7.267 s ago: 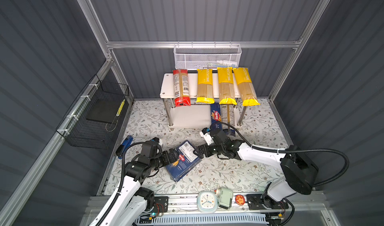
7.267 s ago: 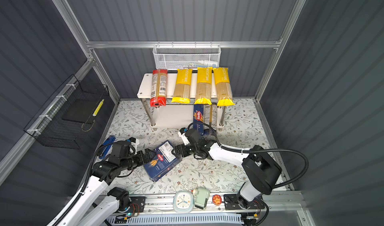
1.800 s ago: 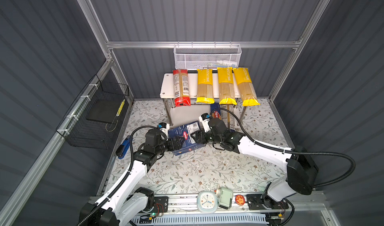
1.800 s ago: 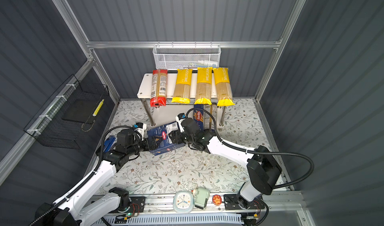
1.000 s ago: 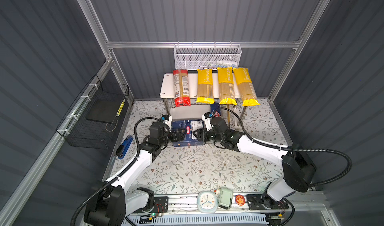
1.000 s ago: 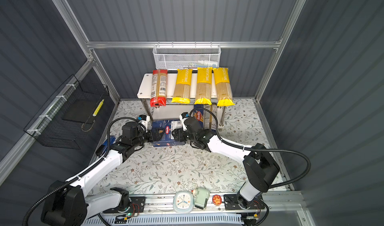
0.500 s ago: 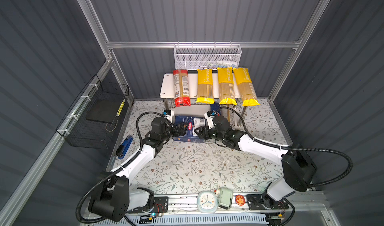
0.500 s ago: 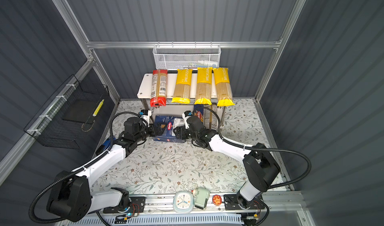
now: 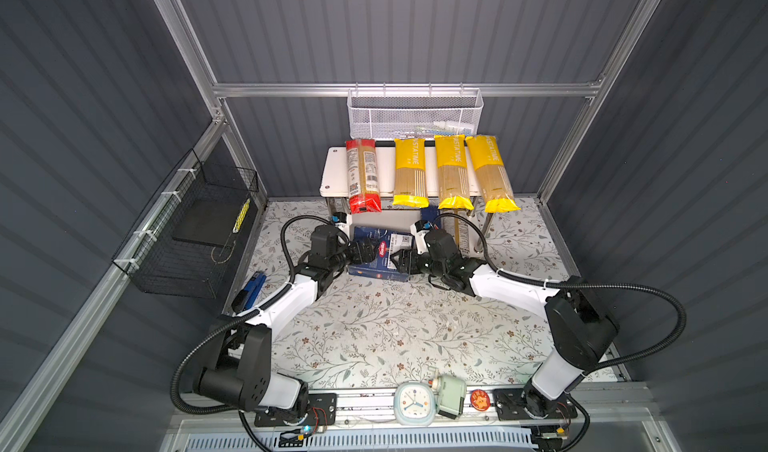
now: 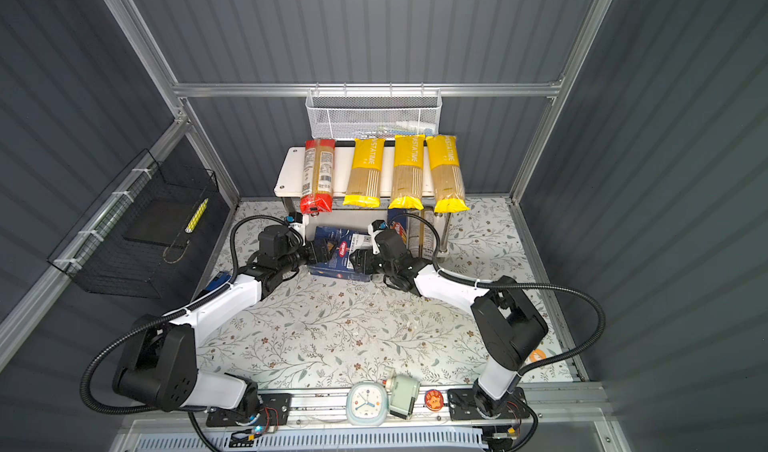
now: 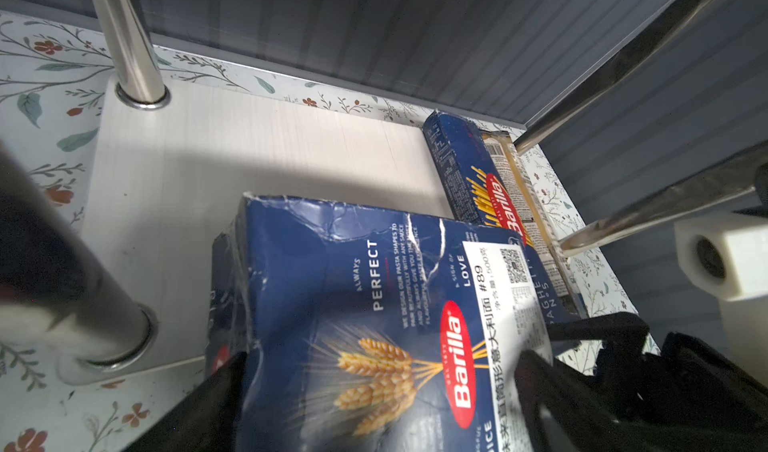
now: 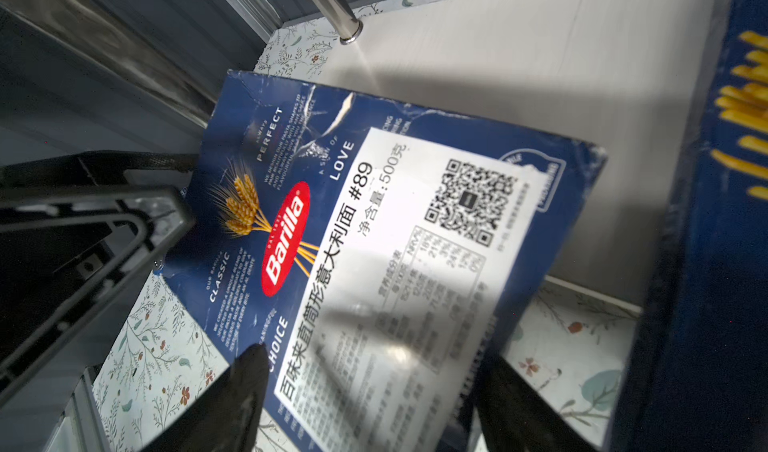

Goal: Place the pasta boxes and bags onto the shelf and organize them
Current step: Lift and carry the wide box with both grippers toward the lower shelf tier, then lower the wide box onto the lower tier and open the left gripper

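The wide blue Barilla pasta box [image 9: 384, 244] [image 10: 340, 242] lies tilted at the front of the white shelf [image 9: 332, 171], its far end over the lower board [image 11: 249, 159]. My left gripper [image 9: 368, 252] [image 11: 382, 387] is shut on its left end and my right gripper [image 9: 399, 261] [image 12: 370, 387] on its right end. The narrow spaghetti box [image 9: 430, 213] [image 11: 469, 171] and a clear bag with dark ends [image 9: 459, 230] lie on the lower board's right side. On top lie a red-ended bag [image 9: 363, 176] and three yellow bags [image 9: 409, 171].
A white mesh basket [image 9: 415, 115] hangs behind the shelf and a black wire basket [image 9: 195, 230] on the left wall. Chrome posts [image 11: 129, 47] stand close beside the box. A blue tool [image 9: 251, 290] lies at the mat's left edge; a clock [image 9: 411, 404] sits at the front rail.
Both grippers have carried the wide box from the middle of the mat back to the shelf, turning it square; its far end now reaches under the top board.
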{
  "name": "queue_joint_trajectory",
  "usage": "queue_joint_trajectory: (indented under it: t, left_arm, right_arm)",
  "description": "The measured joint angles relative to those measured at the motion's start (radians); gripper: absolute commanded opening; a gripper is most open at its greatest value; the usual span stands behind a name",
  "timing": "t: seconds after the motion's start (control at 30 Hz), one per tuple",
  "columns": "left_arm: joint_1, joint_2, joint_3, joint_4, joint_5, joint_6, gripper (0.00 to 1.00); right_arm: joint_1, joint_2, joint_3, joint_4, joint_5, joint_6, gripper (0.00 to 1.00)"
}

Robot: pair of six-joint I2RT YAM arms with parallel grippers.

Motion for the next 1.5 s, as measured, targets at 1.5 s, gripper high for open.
queue_joint_trajectory:
  t: [1.5]
  left_arm:
    - [-0.019,0.143,0.245,-0.201,-0.220,0.023,0.99]
  right_arm:
    - [-0.088,0.049,0.082,0.088,0.002,0.033,0.90]
